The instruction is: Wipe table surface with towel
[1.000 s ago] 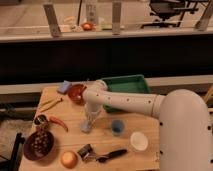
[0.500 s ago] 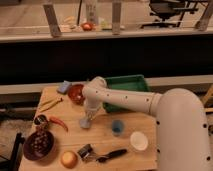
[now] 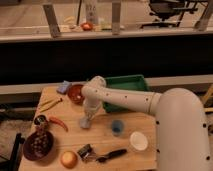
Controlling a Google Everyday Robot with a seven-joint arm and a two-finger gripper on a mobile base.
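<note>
Wooden table (image 3: 102,142) was crowded. Gripper (image 3: 86,119) pressed low at centre-left on greyish towel (image 3: 82,124); grip state could not be told. Risk: wide sweep could knock nearby blue cup (image 3: 117,127) or red chilli (image 3: 59,122).

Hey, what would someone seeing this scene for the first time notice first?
The big white robot arm dominates, reaching from the right across the wooden table, its gripper down near the tabletop, left of centre. Behind it sits a green tray, and the table's left side is crowded with a red bowl, a red chili and a dark bowl at the front corner.
</note>
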